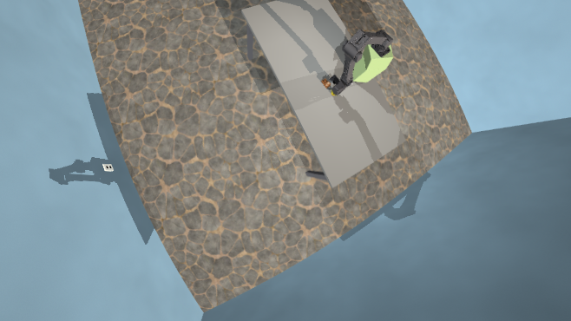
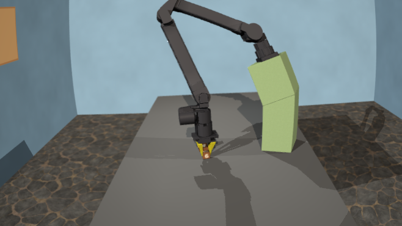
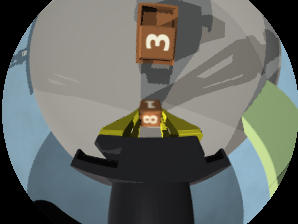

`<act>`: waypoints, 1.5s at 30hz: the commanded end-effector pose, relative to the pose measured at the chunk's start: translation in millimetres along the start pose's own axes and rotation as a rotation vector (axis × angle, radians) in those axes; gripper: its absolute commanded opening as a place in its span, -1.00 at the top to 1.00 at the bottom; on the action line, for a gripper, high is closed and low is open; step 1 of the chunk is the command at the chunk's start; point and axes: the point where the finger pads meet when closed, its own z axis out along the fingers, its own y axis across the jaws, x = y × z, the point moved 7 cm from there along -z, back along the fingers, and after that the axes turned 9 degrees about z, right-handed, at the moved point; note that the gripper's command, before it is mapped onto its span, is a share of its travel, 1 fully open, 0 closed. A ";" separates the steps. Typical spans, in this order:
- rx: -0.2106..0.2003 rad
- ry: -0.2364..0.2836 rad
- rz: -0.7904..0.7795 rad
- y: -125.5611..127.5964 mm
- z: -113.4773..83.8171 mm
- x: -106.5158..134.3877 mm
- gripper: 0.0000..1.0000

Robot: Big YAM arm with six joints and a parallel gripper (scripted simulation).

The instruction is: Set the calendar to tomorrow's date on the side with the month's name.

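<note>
The brown tray (image 3: 138, 37) stands on the table in the wrist view, beyond the fingertips. In it, a brown cube (image 3: 157, 44) shows a white 3, turned sideways in this view; the other half of the tray has no cube. A second brown cube (image 3: 150, 118) (image 2: 206, 156) is outside the tray, between the yellow fingertips. It shows an 8 towards the wrist camera, a partly seen mark on the adjoining face, and a 6 towards the exterior camera. My gripper (image 3: 150, 111) (image 2: 206, 154) points down and is shut on this cube. Its contact with the table is unclear.
The grey table (image 1: 347, 137) (image 2: 171, 188) carries the tray. A tall bent green block (image 2: 278, 124) (image 1: 374, 65) stands beside the arm, to the right in the exterior view. Arm shadows cross the table.
</note>
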 end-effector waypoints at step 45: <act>0.000 -0.001 -0.003 -3.2 -75.2 1.3 0.49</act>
